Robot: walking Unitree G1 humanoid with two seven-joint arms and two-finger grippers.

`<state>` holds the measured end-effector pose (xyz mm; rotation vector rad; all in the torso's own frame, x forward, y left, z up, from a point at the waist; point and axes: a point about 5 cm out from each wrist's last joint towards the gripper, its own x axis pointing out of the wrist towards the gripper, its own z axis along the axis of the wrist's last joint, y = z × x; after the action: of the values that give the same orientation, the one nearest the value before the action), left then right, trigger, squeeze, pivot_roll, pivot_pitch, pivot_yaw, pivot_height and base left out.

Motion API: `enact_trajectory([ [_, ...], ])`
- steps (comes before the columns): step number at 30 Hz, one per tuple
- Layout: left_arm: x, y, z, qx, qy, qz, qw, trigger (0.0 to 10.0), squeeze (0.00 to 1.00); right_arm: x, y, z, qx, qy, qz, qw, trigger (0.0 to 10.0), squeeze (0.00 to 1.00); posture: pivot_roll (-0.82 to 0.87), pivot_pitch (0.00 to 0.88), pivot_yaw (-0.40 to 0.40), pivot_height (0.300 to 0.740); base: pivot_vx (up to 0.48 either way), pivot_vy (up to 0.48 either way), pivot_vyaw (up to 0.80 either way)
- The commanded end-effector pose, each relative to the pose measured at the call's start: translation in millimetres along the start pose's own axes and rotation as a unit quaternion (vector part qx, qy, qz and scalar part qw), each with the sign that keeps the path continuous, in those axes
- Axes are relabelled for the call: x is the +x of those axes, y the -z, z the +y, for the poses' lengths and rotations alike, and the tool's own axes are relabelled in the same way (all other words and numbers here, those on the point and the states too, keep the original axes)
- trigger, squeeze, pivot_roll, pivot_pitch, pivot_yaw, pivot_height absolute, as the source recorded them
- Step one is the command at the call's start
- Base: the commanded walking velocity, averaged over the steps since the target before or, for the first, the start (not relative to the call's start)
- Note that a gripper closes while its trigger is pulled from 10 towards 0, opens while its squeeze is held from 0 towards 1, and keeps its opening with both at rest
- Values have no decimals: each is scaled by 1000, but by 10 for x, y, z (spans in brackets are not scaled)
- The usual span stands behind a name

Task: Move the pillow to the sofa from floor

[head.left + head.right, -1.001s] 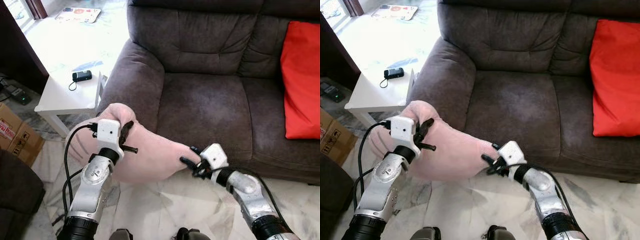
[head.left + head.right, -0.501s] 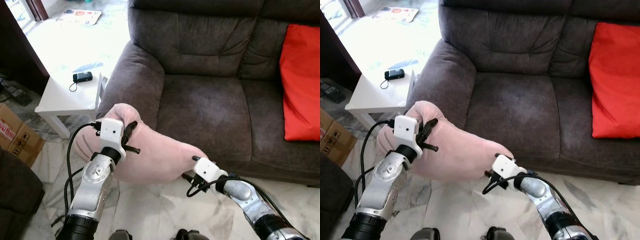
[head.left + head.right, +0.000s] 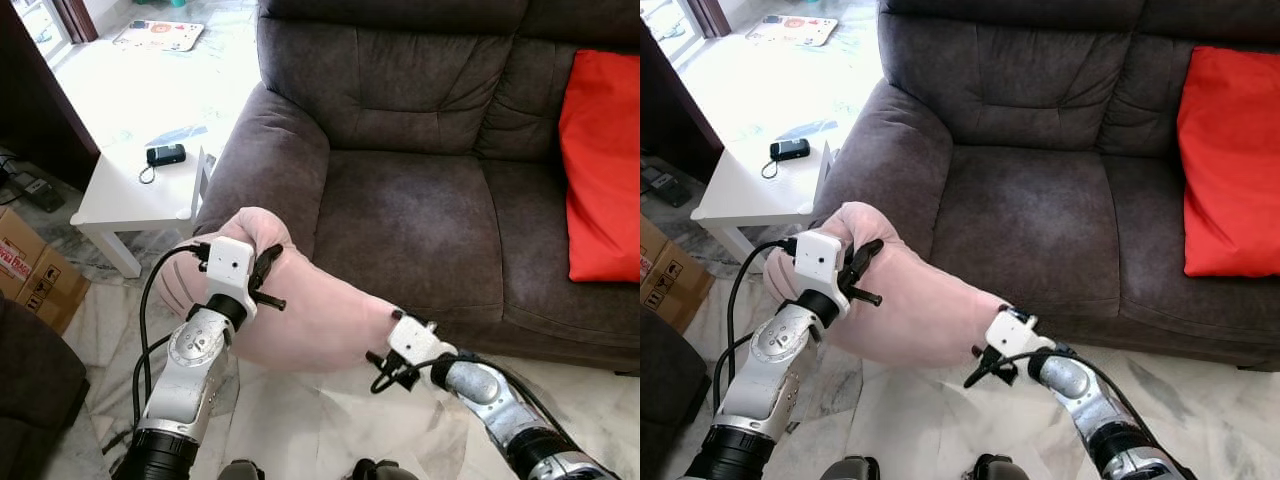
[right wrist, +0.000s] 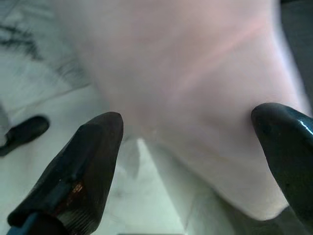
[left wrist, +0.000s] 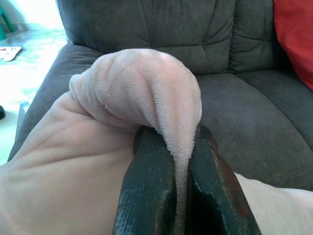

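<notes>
pink pillow [image 3: 310,320] held before sofa [image 3: 420,190].

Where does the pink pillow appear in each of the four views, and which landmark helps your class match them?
Left eye view: pink pillow lower centre, before the grey sofa.
Right eye view: lower centre-left, between both arms.
Left wrist view: a fold pinched by the left gripper.
Right wrist view: pillow ahead of the open right gripper.
Shared landmark: the sofa, except in the right wrist view.

Head eyes looked down on the sofa [image 3: 420,200]; both wrist cameras sat close, sharing the pillow [image 5: 122,112] at their jaws.
</notes>
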<state>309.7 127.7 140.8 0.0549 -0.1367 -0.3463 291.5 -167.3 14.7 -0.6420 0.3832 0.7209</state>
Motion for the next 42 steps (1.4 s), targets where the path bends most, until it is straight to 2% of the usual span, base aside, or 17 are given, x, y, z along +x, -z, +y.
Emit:
enact_trajectory([
  [1,59,-147,-4,17,6,-29,999,10000,0,-18,87,52,3,-6,20,1000,10000,0,96,140,-11,740,0,0,0],
  [6,46,-151,-25,16,11,-29,999,10000,0,-26,103,-37,2,33,34,999,10000,0,102,149,-11,740,0,0,0],
  [10,41,-144,-31,17,15,-27,999,10000,0,-31,40,-190,8,93,22,995,10000,0,103,153,-12,740,0,0,0],
  [14,43,-137,-34,16,18,-25,999,10000,0,-34,23,-252,13,113,22,993,10000,0,103,157,-13,740,0,0,0],
  [17,45,-137,-41,17,22,-23,999,10000,0,-26,49,-224,4,106,33,994,10000,0,107,160,-15,740,0,0,0],
  [23,39,-146,-44,19,28,-22,999,10000,0,-22,192,-35,1,50,74,996,10000,0,113,166,-15,740,0,0,0],
  [26,36,-149,-39,21,30,-22,999,10000,0,-27,229,9,7,40,82,996,10000,0,113,166,-15,740,0,0,0],
  [36,35,-156,-64,19,44,-23,999,10000,0,-52,307,18,1,48,108,993,10000,0,117,167,-16,740,0,0,0],
  [42,23,-163,-99,7,64,-23,998,10000,0,-69,360,-17,6,83,135,987,10000,0,125,169,-18,740,0,0,0],
])
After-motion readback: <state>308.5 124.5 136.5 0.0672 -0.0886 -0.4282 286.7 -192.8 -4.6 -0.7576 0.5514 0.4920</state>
